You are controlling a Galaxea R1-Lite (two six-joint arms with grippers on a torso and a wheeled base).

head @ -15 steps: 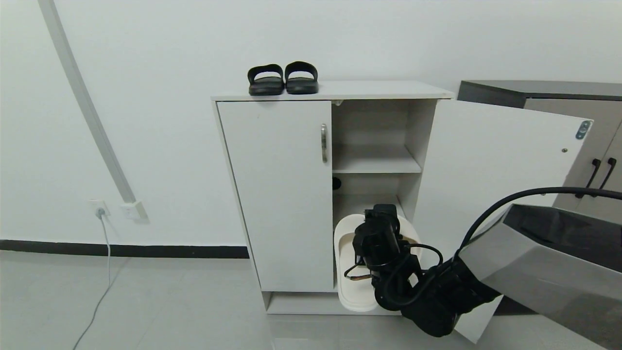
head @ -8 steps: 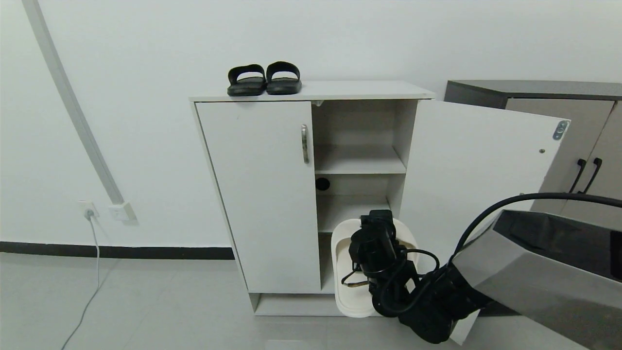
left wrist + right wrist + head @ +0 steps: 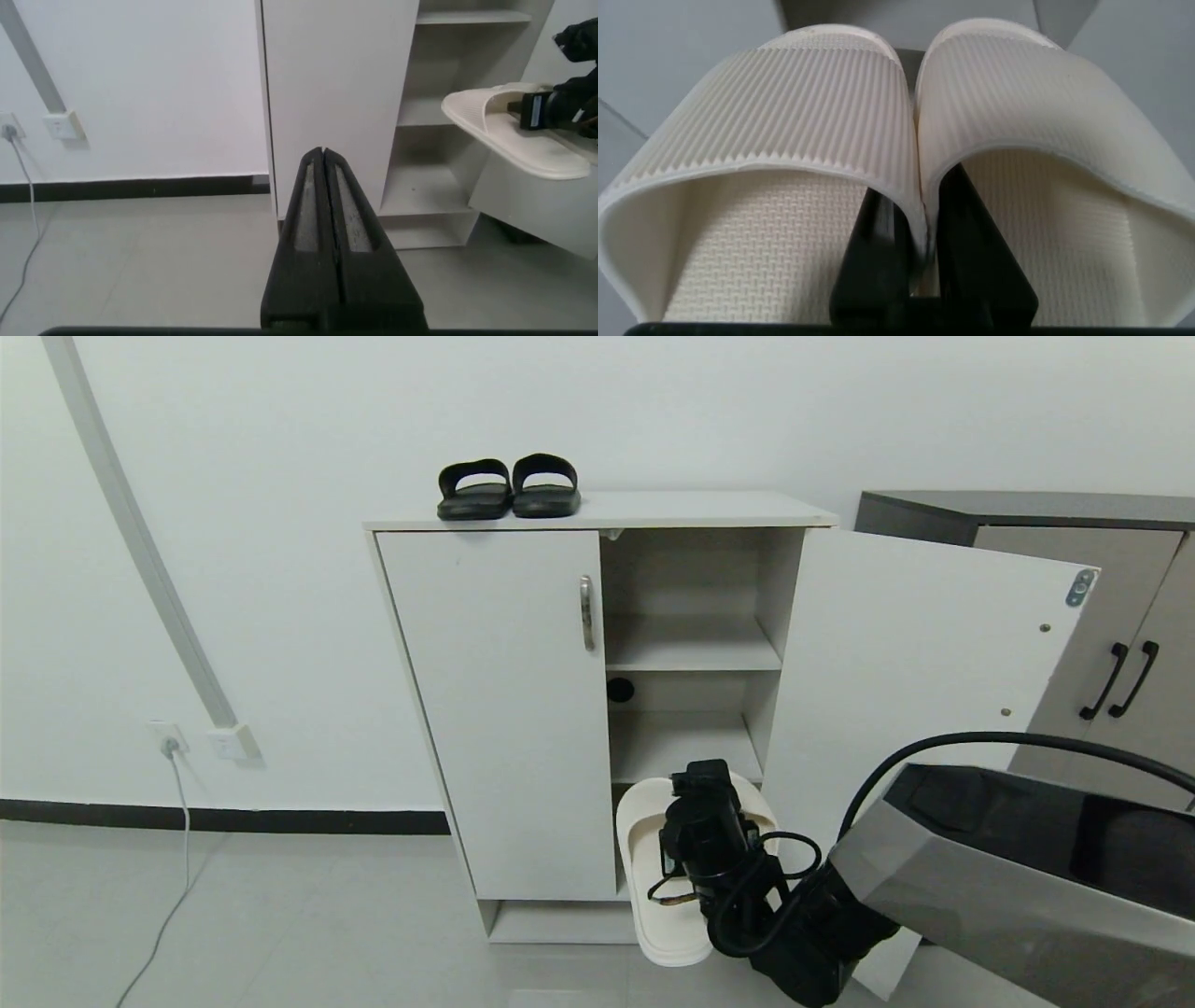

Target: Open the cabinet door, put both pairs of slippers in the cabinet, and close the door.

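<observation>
The white slippers [image 3: 653, 859] hang at lower centre before the open cabinet [image 3: 504, 709], long axes running toward it, toes leading. The right claw [image 3: 920, 266] pinches their inner straps together, arm stretched from lower right. The left claw [image 3: 322, 159] is closed, empty.

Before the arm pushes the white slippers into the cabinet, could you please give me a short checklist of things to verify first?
1. Right door swung wide open: ok.
2. White slippers held as a pair, with the right gripper shut on their two inner strap edges: ok.
3. Middle shelf in the open half is bare: ok.
4. White slippers past the cabinet front: not ok, they hang just outside the opening.
5. Black slippers stored: not ok, they sit on the cabinet top.
6. Left gripper shut, empty and away from the doors: ok.
</observation>
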